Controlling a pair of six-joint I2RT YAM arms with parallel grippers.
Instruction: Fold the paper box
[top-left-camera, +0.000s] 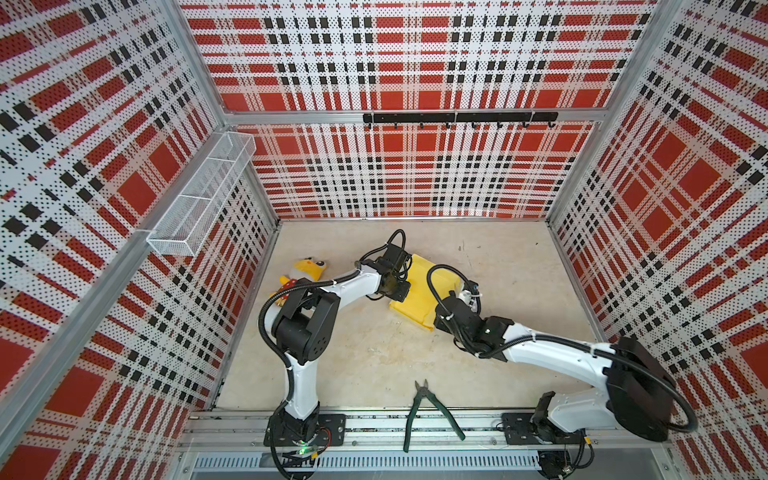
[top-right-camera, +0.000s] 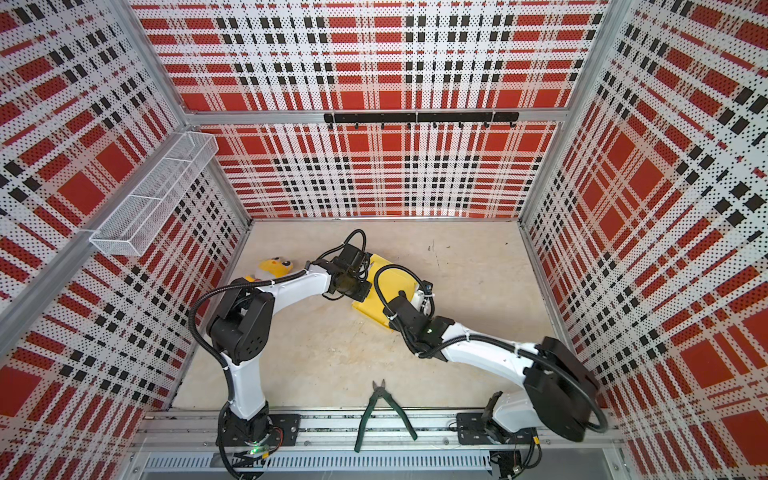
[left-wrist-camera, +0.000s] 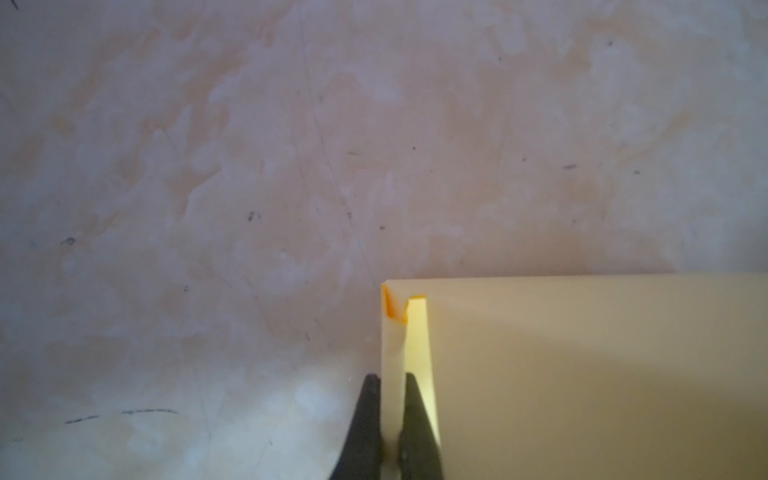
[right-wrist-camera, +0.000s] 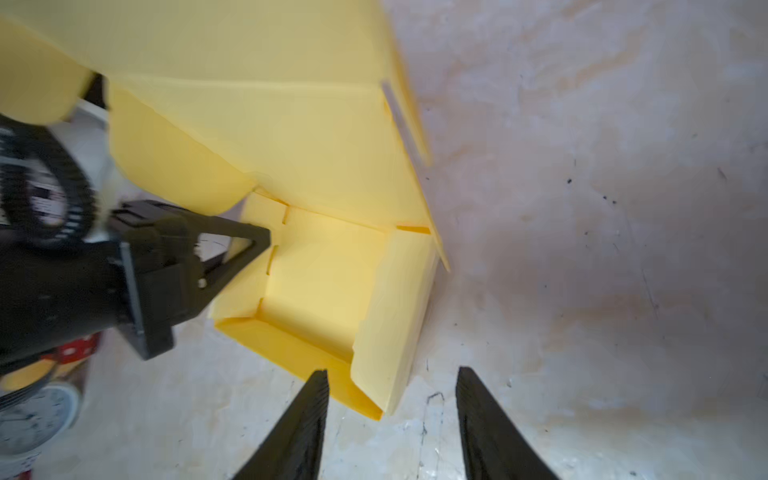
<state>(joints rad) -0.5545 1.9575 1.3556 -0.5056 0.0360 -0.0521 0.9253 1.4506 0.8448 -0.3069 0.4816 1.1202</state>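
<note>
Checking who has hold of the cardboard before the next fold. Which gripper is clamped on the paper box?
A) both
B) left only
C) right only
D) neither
B: the left gripper pinches a side wall of the paper box, while the right gripper stands open, fingers spread and not closed on it.

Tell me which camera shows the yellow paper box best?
The right wrist view: the paper box shows its floor, raised walls and slots. In both top views the arms hide part of the box. The left wrist view shows only a wall pinched by the left gripper and a broad panel beside it.
</note>
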